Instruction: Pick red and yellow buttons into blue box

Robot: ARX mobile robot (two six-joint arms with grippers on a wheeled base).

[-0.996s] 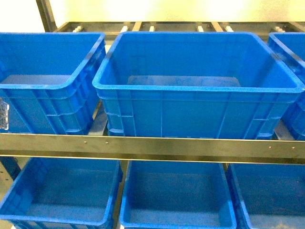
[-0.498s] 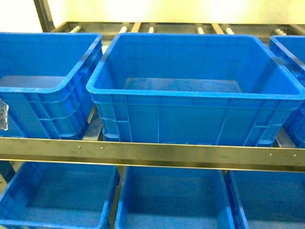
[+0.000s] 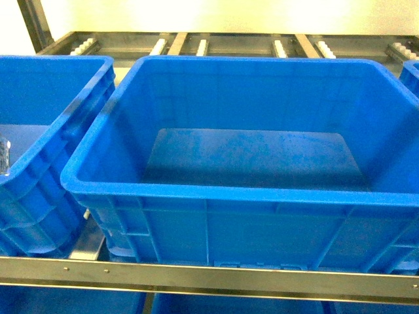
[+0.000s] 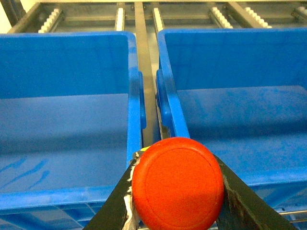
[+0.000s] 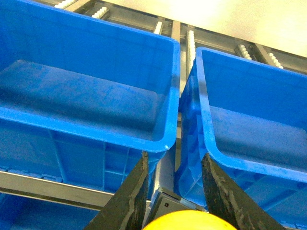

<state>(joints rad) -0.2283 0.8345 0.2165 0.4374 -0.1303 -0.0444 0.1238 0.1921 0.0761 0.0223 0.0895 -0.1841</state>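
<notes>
- The head view has closed in over the last second: the middle blue box [image 3: 242,196] now fills most of the frame, and the lower shelf row has nearly dropped out of sight. I read that as the base rolling up to the rack for the drop.
- My left hand [image 4: 175,191] is clenched on the red button [image 4: 177,183]; its round cap sits between the two dark fingers and hangs just in front of the gap between two boxes, slightly toward the right-hand one.
- My right hand [image 5: 173,191] grips the yellow button [image 5: 184,221], I believe, though only the top of the yellow cap shows at the bottom edge, so the contact itself is hard to confirm. It too faces a gap between two boxes.
- Neither hand shows in the head view, so both are short of the box rim.
- The box floor [image 3: 252,157] looks bare, so nothing is delivered yet.
- Next, as I judge it, each hand must go forward over the rim before letting go; releasing now risks dropping a button into the gap.
</notes>
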